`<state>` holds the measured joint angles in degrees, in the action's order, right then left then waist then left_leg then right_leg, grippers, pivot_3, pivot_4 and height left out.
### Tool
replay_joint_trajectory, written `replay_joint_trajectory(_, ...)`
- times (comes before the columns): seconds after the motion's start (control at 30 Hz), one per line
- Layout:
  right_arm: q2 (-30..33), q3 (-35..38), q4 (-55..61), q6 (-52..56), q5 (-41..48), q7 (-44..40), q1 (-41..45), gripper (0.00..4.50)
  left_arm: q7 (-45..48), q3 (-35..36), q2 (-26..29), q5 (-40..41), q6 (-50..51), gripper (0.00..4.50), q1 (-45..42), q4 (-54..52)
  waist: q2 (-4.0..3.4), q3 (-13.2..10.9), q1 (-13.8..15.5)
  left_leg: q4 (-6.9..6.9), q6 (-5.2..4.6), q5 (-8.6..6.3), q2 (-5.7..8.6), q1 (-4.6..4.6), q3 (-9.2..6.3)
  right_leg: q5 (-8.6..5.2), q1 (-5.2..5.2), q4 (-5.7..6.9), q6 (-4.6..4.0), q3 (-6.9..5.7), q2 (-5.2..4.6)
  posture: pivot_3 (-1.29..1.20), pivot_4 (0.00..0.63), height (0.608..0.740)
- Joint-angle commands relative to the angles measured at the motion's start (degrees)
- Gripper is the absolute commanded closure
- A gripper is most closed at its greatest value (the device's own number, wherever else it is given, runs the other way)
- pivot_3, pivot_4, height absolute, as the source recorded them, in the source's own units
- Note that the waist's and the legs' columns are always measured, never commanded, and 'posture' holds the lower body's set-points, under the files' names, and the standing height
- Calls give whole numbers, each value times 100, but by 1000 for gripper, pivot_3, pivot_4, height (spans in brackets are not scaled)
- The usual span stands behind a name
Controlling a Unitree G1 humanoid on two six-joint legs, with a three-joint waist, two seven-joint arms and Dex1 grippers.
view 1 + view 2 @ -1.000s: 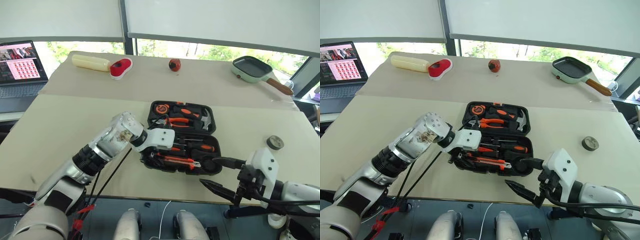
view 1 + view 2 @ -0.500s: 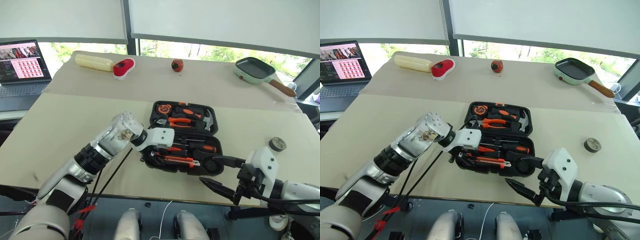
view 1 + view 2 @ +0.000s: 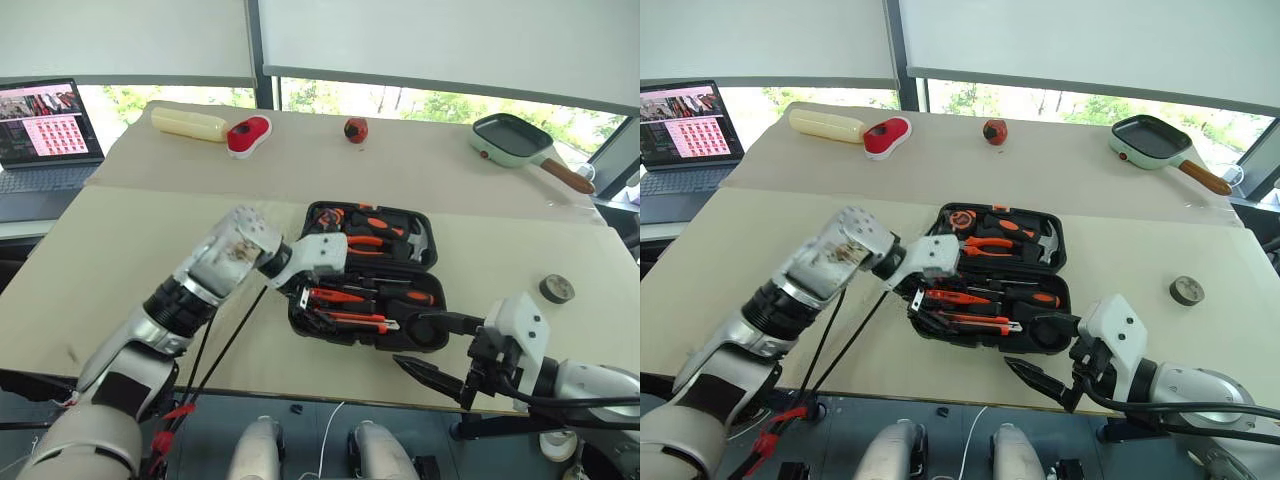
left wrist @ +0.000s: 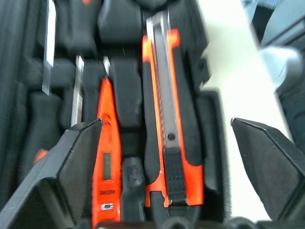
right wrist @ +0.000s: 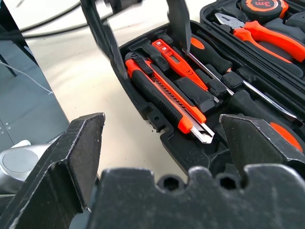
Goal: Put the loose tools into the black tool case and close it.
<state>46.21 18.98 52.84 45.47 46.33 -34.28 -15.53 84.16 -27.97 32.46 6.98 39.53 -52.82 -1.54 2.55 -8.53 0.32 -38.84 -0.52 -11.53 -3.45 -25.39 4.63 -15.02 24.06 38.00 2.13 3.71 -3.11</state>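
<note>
The black tool case (image 3: 296, 320) lies open at the table's middle, with pliers, a hammer and a tape measure in its far half. In its near half the utility knife (image 4: 167, 119), the slim orange tester screwdriver (image 4: 107, 162) and two screwdrivers (image 5: 209, 55) rest in their moulded slots. My left gripper (image 3: 303, 295) hovers open above the case's left end, pointing down at the knife and tester, with nothing between its fingers. Off the case's near right corner, my right gripper (image 3: 410, 340) stands open and holds nothing. The small dark tape roll (image 3: 556, 289) sits on the table to the right of the case.
A laptop (image 3: 45, 135) stands at the far left. Along the back lie a pale yellow cylinder (image 3: 188, 123), a red-and-white gadget (image 3: 248, 135), a small red object (image 3: 354, 129) and the green frying pan (image 3: 515, 140). The table's front edge runs just under my right gripper.
My left gripper has opened wide and lifted a little off the case's left end, uncovering the tester screwdriver in its slot. The right arm has stayed put.
</note>
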Motion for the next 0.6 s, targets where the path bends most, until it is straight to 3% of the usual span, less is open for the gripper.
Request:
replay_joint_trajectory(0.03, -14, 19, 42, -153, 57, 8, 104, 0, -74, 80, 155, -49, -494, 1461, 134, -65, -1, 0, 2, 0, 0, 0, 0, 2, 0, 0, -2, 0, 0, 0, 0, 0, 150, 740)
replay_joint_trajectory(0.07, -14, 4, 30, -153, 55, 10, 125, 0, -129, 49, 163, -94, -621, 1995, 186, -15, -1, 1, 2, 0, 0, 0, 1, 4, 1, 0, -3, 0, 0, 0, -1, 0, 150, 740)
replay_joint_trajectory(0.3, 12, -23, -24, -133, 82, -24, 226, 0, -140, -251, 174, -340, -1322, 4455, 488, 239, 0, 0, 27, -2, 0, 0, 3, 3, 3, 0, -4, -1, 0, 1, -2, 0, 150, 740)
replay_joint_trajectory(0.6, -7, -60, -37, -108, 108, -18, 280, 0, -14, -733, 263, -889, -1935, 4455, 585, 436, -1, 1, 25, -1, 0, 0, 2, 5, 4, 0, -6, -1, 0, 1, -2, 0, 150, 740)
